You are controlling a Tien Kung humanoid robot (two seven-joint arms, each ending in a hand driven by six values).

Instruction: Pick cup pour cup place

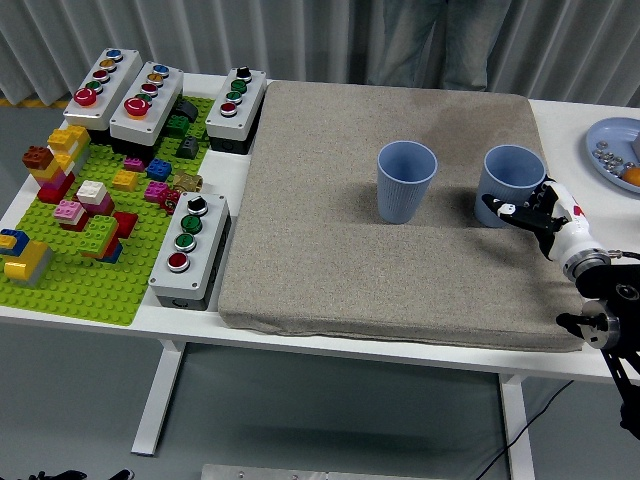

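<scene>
- The robot's right hand reaches in from the lower right, its fingers spread and set against the near side of the right blue cup; they look to be at the cup wall, not yet wrapped round it, so nothing is held.
- That low, side-on approach suits a wrap round the cup's body, leaving the open mouth free for the pour.
- The right blue cup stands upright on the grey mat, near its right edge, within short reach of the arm.
- The second blue cup stands upright just to its left, apart from it, probably the receiver; whether either holds anything cannot be told.
- Judged from this, the task is at its first step: the pick.
- A plate with small items sits at the far right, off the mat.
- Button boxes and a green brick board fill the table's left, well clear of the work.
- A person stands at the far side, hands out of view. The left arm is not seen.
</scene>
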